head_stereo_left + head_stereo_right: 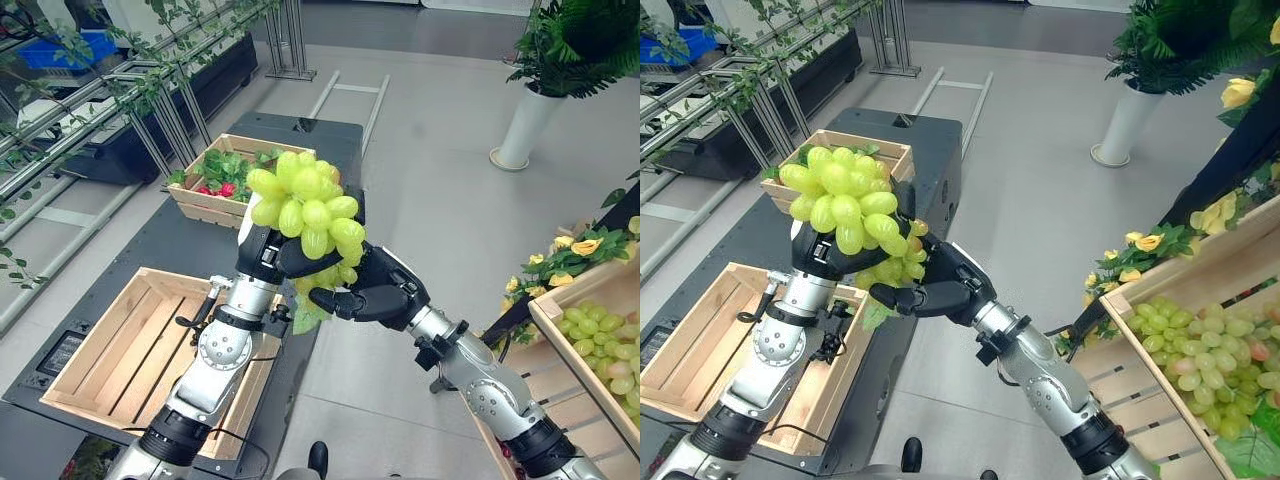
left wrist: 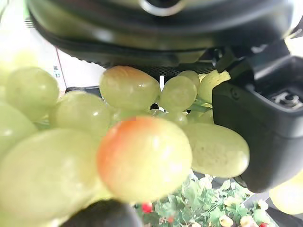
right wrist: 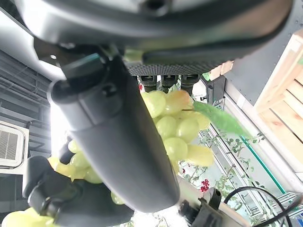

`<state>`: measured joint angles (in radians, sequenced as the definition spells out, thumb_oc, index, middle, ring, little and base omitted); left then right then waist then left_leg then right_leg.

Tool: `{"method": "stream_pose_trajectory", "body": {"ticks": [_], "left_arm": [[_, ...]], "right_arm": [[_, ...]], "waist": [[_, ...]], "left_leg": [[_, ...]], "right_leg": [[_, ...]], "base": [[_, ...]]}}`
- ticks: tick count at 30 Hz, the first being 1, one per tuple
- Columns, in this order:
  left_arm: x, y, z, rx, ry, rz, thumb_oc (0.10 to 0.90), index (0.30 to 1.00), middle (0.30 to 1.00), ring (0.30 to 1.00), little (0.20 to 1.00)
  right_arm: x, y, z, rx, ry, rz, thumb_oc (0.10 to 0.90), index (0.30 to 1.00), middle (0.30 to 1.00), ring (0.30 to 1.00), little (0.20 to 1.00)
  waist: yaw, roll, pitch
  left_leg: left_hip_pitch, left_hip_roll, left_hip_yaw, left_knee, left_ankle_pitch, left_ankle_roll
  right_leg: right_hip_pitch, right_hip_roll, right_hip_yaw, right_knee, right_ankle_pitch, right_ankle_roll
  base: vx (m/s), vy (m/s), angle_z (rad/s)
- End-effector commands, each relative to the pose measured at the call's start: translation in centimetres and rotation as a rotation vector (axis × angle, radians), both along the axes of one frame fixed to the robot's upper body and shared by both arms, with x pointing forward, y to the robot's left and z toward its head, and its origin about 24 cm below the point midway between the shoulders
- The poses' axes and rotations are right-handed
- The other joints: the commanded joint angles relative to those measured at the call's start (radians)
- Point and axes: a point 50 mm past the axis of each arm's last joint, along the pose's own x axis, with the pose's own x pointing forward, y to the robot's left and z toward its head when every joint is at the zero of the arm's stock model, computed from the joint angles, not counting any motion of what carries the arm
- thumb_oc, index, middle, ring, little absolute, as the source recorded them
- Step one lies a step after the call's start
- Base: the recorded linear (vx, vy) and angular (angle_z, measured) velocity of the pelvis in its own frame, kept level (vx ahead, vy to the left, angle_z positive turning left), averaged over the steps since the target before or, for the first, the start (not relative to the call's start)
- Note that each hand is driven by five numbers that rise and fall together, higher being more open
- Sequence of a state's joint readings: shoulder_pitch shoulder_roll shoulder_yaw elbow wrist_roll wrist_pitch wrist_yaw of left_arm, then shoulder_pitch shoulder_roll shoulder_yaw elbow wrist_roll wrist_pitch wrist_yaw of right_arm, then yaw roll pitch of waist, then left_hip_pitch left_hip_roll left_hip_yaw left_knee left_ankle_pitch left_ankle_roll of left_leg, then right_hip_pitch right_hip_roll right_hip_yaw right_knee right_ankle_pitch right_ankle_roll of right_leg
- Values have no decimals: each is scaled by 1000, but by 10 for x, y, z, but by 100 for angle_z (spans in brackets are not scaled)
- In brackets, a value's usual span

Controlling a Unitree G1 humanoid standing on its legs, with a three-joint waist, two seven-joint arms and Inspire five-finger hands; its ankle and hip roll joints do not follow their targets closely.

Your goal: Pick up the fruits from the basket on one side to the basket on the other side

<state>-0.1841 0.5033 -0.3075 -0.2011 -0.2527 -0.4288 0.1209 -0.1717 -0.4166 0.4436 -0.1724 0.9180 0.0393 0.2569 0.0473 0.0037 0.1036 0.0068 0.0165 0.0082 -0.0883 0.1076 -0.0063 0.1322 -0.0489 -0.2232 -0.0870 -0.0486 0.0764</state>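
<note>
Grey floor all round, dark low table (image 1: 190,250) on the robot's left carrying an empty wooden crate (image 1: 130,345) near and a second crate (image 1: 225,180) of leaves and red fruit further back. On the right, a slatted wooden crate (image 1: 1160,370) full of green grapes (image 1: 1205,360), yellow flowers (image 1: 1140,245) beside it, white planter (image 1: 525,125) with a palm behind.

Grape bunch (image 1: 305,205) sits mid-air between the two sides, above the floor by the table edge. Pale green, oval, glossy grapes, a few with an orange blush, one green leaf (image 1: 308,312) hanging at the bottom. Long axis roughly vertical, bulk up top, tapering down into the hands.

Left hand (image 1: 265,250) has fingers curled round the bunch's lower part from the left. Right hand (image 1: 370,290) is at it from the right, thumb and fingers spread open beside the lower grapes. Both hands close to each other around the fruit.
</note>
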Motion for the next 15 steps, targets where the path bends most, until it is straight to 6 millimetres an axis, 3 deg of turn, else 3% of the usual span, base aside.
{"method": "stream_pose_trajectory", "body": {"ticks": [1,9,15], "left_arm": [[4,6,20,-168,-83,-18,400,300,300,300,300],[2,10,14,-409,-30,-15,400,300,300,300,300],[-1,-2,15,-356,-42,-48,400,300,300,300,300]], "right_arm": [[-3,9,25,156,-101,10,800,900,900,900,900],[2,12,5,64,25,-118,800,900,900,900,900],[1,14,3,70,60,-125,800,900,900,900,900]], "waist": [[9,-26,-118],[8,-34,-115],[4,-37,-108]], "left_leg": [[19,-12,9,1,-115,-4],[19,-11,8,1,-116,-3],[15,-10,11,1,-114,-2]], "right_leg": [[-75,-37,26,0,68,17],[-77,-37,27,0,70,15],[-81,-37,26,0,72,15]], "base": [[0,0,0],[0,0,0],[0,0,0]]}}
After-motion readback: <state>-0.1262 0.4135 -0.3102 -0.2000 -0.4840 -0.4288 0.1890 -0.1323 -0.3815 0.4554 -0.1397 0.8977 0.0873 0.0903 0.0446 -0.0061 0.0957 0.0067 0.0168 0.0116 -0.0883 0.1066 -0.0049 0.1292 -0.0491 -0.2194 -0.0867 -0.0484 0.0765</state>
